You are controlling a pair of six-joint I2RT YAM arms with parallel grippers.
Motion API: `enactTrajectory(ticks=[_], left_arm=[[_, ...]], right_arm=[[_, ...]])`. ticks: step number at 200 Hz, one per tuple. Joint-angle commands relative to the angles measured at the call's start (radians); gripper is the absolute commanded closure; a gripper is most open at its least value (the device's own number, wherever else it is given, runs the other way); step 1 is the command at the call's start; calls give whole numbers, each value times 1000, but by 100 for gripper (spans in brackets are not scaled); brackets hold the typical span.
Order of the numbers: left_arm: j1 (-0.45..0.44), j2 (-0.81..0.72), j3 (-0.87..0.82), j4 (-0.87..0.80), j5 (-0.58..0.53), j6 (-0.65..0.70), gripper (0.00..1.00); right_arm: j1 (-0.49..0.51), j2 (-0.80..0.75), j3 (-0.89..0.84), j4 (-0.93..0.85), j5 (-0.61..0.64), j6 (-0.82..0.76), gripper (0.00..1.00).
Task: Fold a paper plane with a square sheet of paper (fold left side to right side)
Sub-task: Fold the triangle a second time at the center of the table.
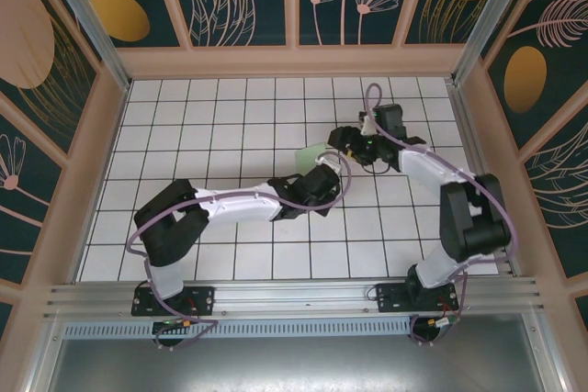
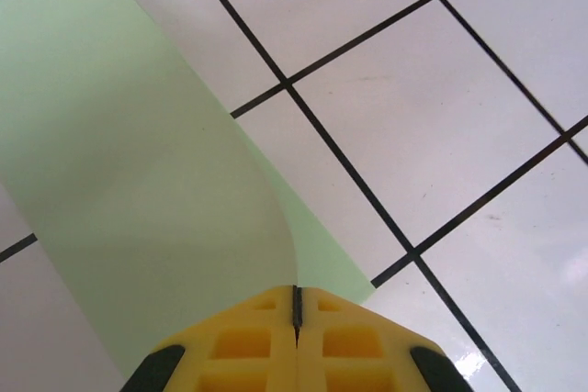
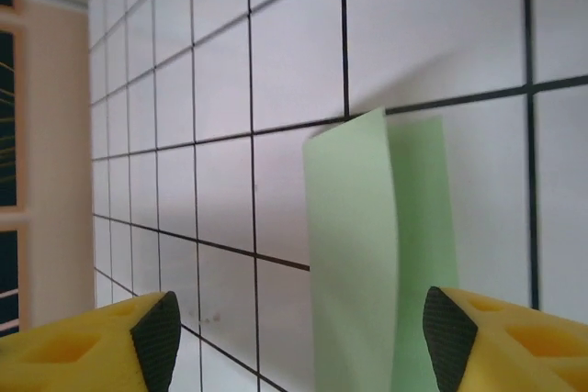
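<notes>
The pale green sheet of paper (image 1: 310,155) lies mid-table between both grippers, folded over on itself. In the left wrist view its upper layer (image 2: 138,181) curls up off the tiles and runs into the slit between the yellow fingers. My left gripper (image 2: 297,305) is shut on that edge; from above it (image 1: 322,172) sits at the sheet's near side. My right gripper (image 3: 303,341) stands open, its dark pads wide apart, with the raised flap of the sheet (image 3: 354,254) ahead between them, untouched. From above, the right gripper (image 1: 346,140) is just right of the sheet.
The white tiled floor (image 1: 230,117) with black grid lines spreads to the left and back. Wooden walls (image 1: 294,61) ring the table. The two arms nearly meet over the middle, so the space between the wrists is tight.
</notes>
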Motion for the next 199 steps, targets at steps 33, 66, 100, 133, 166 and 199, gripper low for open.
enactTrajectory(ticks=[33,66,100,133,166,199], left_arm=[[83,-76,-100,168,227,-100,100],[146,-95,-164,236,357,-161,100],[200,-101,-231,323,468,-224,100],[218,-95,-240,314,463,-228,100],[226,-95,-237,274,423,-210,100],[226,-95,-234,274,415,-206,100]], right_arm=[[-21,-173,-186,59,60,2,46],[14,-197,-313,106,36,34,72],[88,-174,-382,120,55,52,92],[147,-122,-380,108,75,50,100],[201,-55,-343,102,90,48,100],[229,7,-306,73,118,44,100]])
